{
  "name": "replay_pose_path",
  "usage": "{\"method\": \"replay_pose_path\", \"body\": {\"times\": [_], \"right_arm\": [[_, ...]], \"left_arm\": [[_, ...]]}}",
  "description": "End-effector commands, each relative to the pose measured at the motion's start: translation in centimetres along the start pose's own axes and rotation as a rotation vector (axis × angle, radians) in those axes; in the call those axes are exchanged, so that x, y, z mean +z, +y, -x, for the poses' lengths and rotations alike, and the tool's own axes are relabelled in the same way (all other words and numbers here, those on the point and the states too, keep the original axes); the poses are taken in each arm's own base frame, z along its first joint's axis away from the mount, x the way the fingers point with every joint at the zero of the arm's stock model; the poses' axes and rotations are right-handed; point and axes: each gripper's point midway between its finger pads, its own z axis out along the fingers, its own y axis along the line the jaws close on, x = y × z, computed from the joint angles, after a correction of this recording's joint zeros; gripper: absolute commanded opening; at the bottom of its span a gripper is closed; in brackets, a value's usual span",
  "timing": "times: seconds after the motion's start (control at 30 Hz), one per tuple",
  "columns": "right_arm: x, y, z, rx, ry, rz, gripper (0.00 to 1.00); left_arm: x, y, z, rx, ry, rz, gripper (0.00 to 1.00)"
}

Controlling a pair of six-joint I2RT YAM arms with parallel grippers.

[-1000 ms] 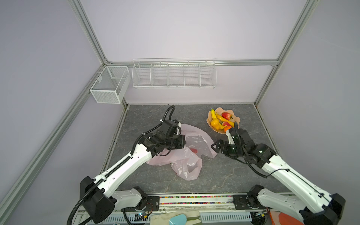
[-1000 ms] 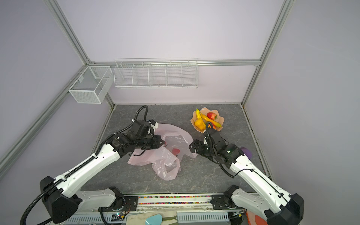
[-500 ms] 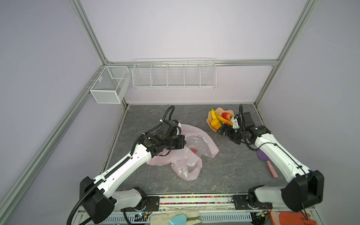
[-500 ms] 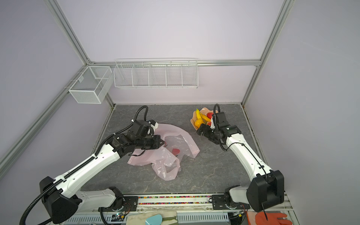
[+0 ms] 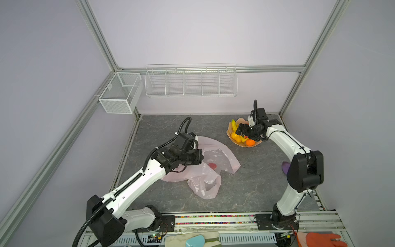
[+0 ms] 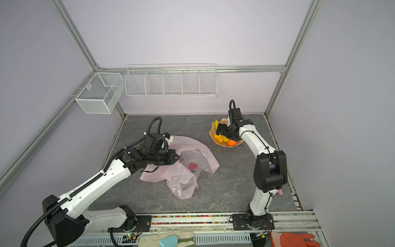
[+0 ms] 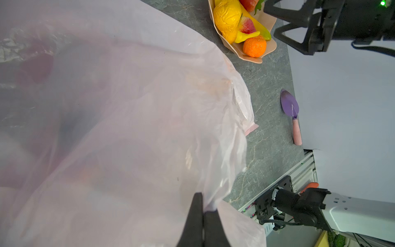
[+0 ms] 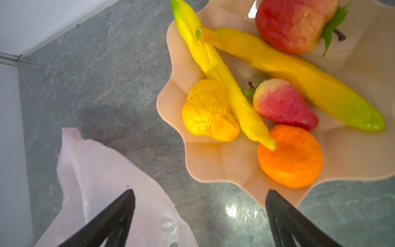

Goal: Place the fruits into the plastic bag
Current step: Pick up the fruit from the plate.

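Six fruits lie in the bowl at the far right of the table: two bananas, a pear, two strawberries and a tangerine. None of them is gripped.

One red fruit shows through the film of the bag, inside it, near the middle of the table. Likely a strawberry, but too blurred to be sure. A dark smudge sits behind the film in the left wrist view; cannot tell whether it is another fruit.

Left gripper: jaws pressed together on the bag's edge, holding it up so the mouth seems to gape toward the bowl. The rest of the bag slumps on the table, one handle loop trailing toward the near edge.

Right gripper: jaws spread wide, nothing between them, hovering at the bowl's rim on the side facing the bag, near the tangerine and pear.

Judgement: early in the job. One fruit bagged for certain, six to go. Step in hand looks like the reach for the next fruit.

Trowel lies on the table well apart from the bag, no part of the task
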Motion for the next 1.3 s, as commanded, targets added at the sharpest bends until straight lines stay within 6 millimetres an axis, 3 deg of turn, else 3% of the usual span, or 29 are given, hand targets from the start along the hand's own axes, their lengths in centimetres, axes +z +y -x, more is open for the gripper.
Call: {"method": "replay_pose_path", "body": {"times": [0.0, 0.27, 0.63, 1.0, 1.27], "right_arm": [[1.4, -1.0, 1.0, -0.085, 0.010, -0.062, 0.97], [5.5, -1.0, 2.0, -0.091, 0.045, -0.057, 0.97], [9.0, -0.7, 1.5, -0.090, 0.094, -0.045, 0.92], [10.2, -0.3, 1.1, -0.096, 0.123, -0.054, 0.77], [9.3, -0.4, 1.0, -0.093, 0.116, -0.075, 0.60]], "left_arm": [[-0.5, 0.0, 0.0, -0.010, -0.009, -0.011, 0.00], [-0.4, 0.0, 0.0, -0.020, -0.001, -0.008, 0.00], [-0.3, 0.2, -0.1, -0.026, 0.007, 0.006, 0.00], [-0.2, 0.0, 0.1, -0.024, 0.006, 0.007, 0.00], [-0.3, 0.1, 0.0, -0.024, 0.007, 0.006, 0.00]]}}
